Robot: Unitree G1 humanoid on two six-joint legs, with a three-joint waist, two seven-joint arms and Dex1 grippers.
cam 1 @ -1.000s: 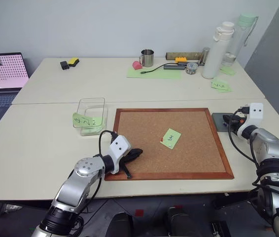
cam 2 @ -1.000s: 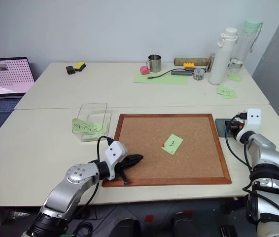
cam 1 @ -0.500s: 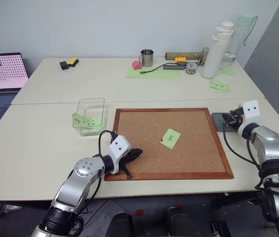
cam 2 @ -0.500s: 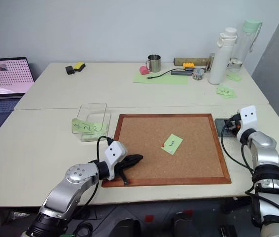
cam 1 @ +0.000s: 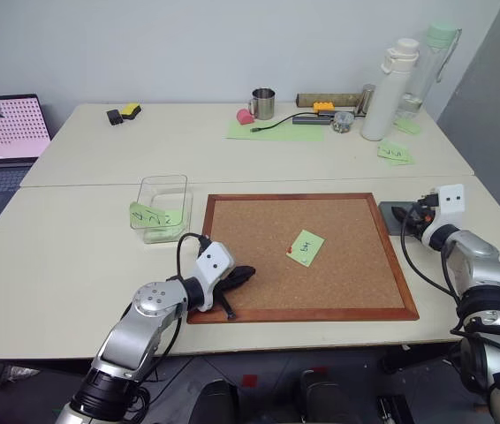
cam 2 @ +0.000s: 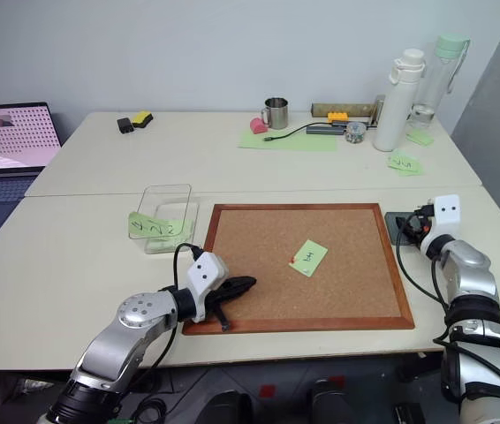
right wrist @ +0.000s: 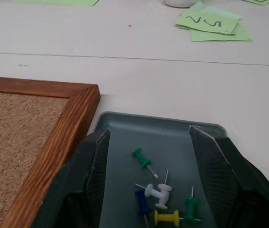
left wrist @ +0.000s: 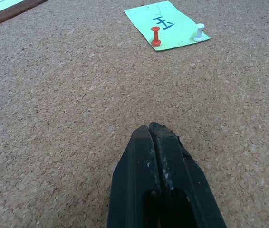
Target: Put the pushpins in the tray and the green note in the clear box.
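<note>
The green note [cam 1: 306,247] lies on the corkboard, held by a red pushpin [left wrist: 156,36] and a white one [left wrist: 199,32]. My left gripper [left wrist: 156,130] is shut and empty, held just above the cork near the board's front left corner, well short of the note. My right gripper [right wrist: 148,138] hangs open just over the dark-grey tray [right wrist: 125,124], off the board's right edge. A green pushpin [right wrist: 141,157] lies loose in the tray between the fingers, beside several other pins. The clear box [cam 1: 164,205] stands with green notes in it to the left of the board.
The wood-framed corkboard [cam 1: 232,201] takes up the table's middle. A laptop [cam 1: 3,128] sits far left. Along the back are a steel mug [cam 1: 263,102], a pale-green sheet [cam 1: 272,131], two bottles [cam 1: 387,88] and loose green notes [cam 1: 395,154].
My right wrist has turned a little above the tray and its fingers stand wider. The left arm, the note and the box have not moved.
</note>
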